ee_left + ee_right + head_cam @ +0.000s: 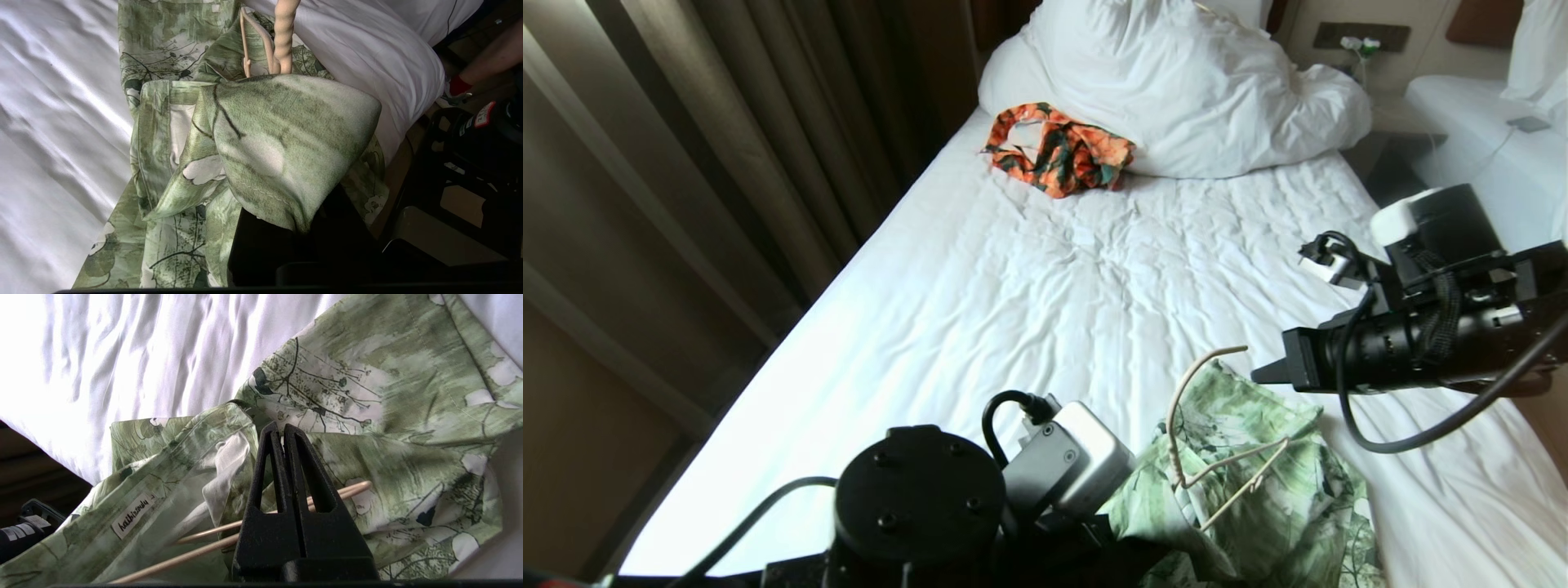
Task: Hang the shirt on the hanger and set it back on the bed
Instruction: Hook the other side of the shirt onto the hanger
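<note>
At the near edge of the bed (1029, 294), the left pincer (282, 228) is pinching shut on a fold of the shirt (1258, 490), holding the green cloth bunched up over its fingers. The hanger (1217, 465) is sitting partly inside the shirt, its hook sticking up clear of the collar and one of its wire arms lying bare on top of the fabric. The right pincer (284, 435) is hovering just above the shirt with its fingers pressed together on nothing; the hanger's wire is passing beneath them.

To do this step well, the left should be keeping the collar opening lifted while the right steadies the hanger, so each shoulder seats on a wire arm without the cloth slipping off.

Farther up, an orange patterned garment (1058, 151) is lying against the duvet (1201, 90). No containers are showing anywhere.
</note>
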Available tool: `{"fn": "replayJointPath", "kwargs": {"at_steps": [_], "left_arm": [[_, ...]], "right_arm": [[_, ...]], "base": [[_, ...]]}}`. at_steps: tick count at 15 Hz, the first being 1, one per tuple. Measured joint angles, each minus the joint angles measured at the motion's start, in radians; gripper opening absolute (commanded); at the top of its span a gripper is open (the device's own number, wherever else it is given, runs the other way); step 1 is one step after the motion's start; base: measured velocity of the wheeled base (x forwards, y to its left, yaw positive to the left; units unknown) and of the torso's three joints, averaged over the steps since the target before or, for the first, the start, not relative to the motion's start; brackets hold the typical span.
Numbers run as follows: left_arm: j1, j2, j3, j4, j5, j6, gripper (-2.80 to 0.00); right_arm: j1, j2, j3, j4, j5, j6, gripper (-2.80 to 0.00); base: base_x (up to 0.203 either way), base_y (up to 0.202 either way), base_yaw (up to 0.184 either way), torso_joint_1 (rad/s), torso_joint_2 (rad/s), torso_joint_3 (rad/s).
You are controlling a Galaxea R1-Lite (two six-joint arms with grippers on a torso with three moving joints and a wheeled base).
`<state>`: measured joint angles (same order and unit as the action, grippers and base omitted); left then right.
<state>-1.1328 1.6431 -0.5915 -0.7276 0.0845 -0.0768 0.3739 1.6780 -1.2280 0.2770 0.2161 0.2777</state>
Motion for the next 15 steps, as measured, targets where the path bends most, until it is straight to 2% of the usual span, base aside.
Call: {"fn": "replayJointPath", "kwargs": {"at_steps": [2, 3, 9, 15], "left_arm": [[0.002, 0.039, 0.003, -0.026, -0.002, 0.000, -2.80], [0.000, 0.050, 0.004, -0.026, -0.003, 0.001, -2.80], [-0.002, 0.073, 0.008, -0.026, -0.001, 0.005, -2.80], [-0.003, 0.074, 0.009, -0.027, -0.001, 0.003, -2.80]], "right_arm": [[0.028, 0.074, -0.051, 0.000, -0.008, 0.027, -2.80], [0.043, 0.111, -0.075, 0.000, -0.010, 0.037, 0.00], [0.133, 0.278, -0.203, 0.012, -0.005, 0.071, 0.00], [0.199, 0.318, -0.175, 0.060, -0.024, 0.043, 0.00]], "base": [[0.000, 0.000, 0.000, 0.000, 0.00, 0.000], [0.000, 0.000, 0.000, 0.000, 0.00, 0.000], [0.000, 0.000, 0.000, 0.000, 0.00, 0.000], [0.000, 0.000, 0.000, 0.000, 0.00, 0.000]]}}
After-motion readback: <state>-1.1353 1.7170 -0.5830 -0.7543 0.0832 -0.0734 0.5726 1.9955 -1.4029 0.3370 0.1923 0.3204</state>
